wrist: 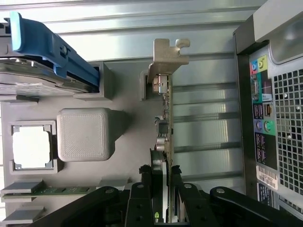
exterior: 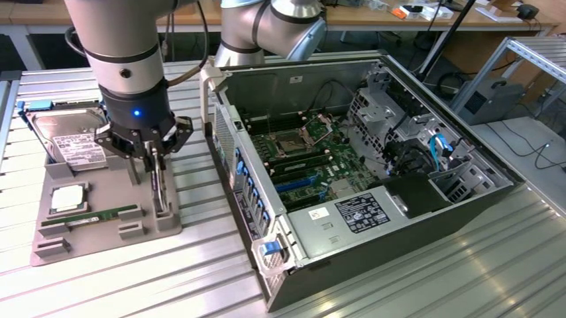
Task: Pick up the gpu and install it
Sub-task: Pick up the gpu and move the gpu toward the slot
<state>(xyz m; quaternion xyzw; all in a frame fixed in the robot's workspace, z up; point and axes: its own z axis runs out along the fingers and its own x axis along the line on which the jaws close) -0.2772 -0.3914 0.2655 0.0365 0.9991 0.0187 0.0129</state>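
Note:
The gpu (exterior: pixel 159 192) is a thin dark card standing on edge in a slot of the grey holder tray (exterior: pixel 150 228), at the exterior view's left. In the wrist view the gpu (wrist: pixel 163 118) runs away from me, and its silver bracket (wrist: pixel 166 56) sits in the tray's far notch. My gripper (exterior: pixel 152 154) hangs straight above the card. The gripper (wrist: pixel 160 172) has a black finger pressed against each face of the card's near end, so it is shut on the gpu. The card still rests in the tray.
The open computer case (exterior: pixel 354 159) lies at the exterior view's right, with its motherboard (exterior: pixel 305 156) exposed. Its rear port panel (wrist: pixel 265 123) is close beside the tray. The tray also holds a hard drive (exterior: pixel 66 136), a processor chip (exterior: pixel 69 197) and a green memory stick (exterior: pixel 93 216).

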